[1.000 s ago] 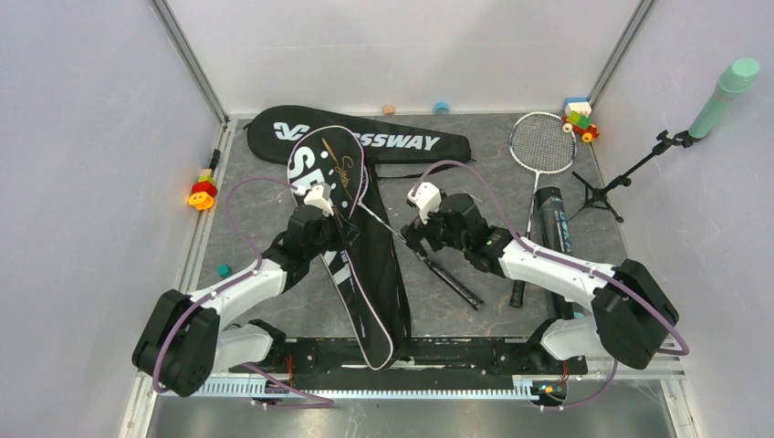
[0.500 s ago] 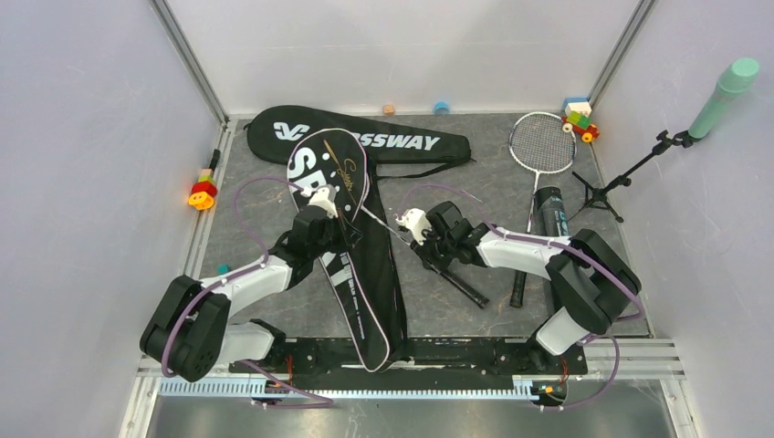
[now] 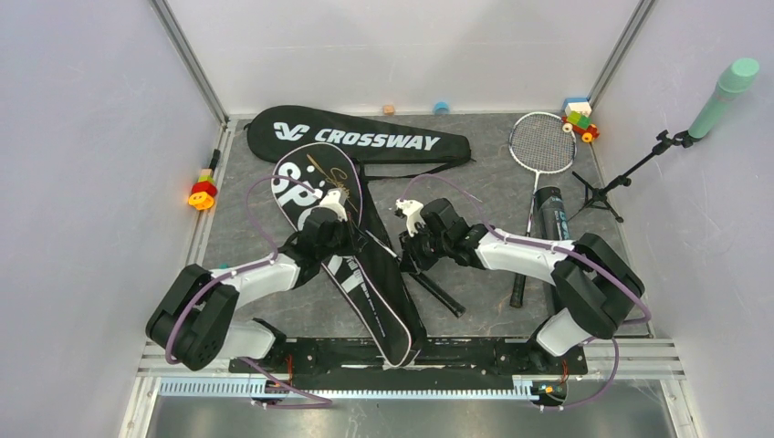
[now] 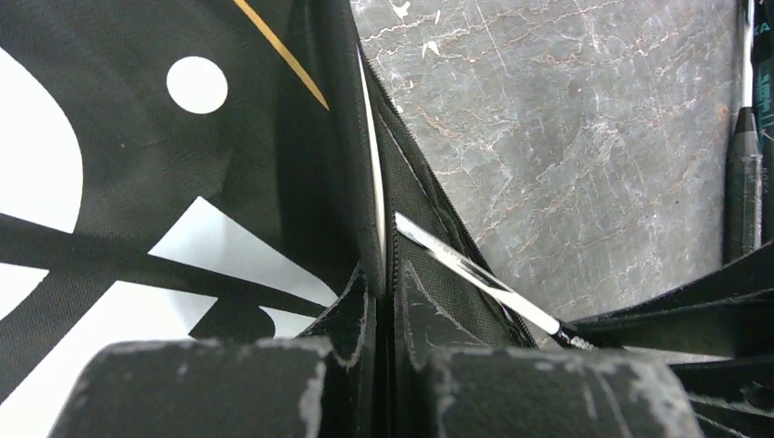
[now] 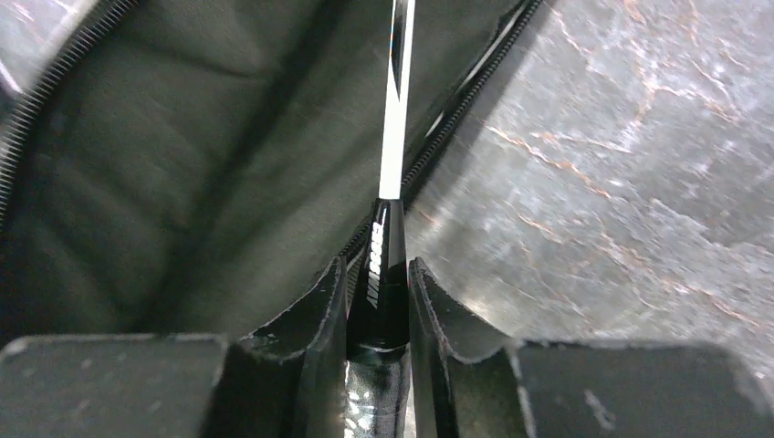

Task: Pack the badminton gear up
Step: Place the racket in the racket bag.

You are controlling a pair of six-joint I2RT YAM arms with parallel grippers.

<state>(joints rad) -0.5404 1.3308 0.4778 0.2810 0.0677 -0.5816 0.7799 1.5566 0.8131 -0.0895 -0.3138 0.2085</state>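
The racket (image 5: 396,128), clamped by the right gripper (image 5: 378,274), is being pointed far-left into the bag (image 4: 137,228), whose edge is being pinched by the left gripper (image 4: 383,287).

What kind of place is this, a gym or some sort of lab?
Most likely a robot lab test cell, not a gym: a grey tabletop boxed in by plain white panels, two robot arms bolted at its near edge, plus toy blocks and a microphone.

- "CROSSWAY", in white capitals after a white emblem, runs along the black racket bag (image 3: 365,141).
- Just in front of that bag, the second bag (image 3: 370,287) shows large white "SP", the rest covered, and gold script that cannot be read.
- To its right, the black tube (image 3: 552,219) bears lettering too small to read.
- The racket shaft (image 5: 383,265) has white lettering, too blurred to read.
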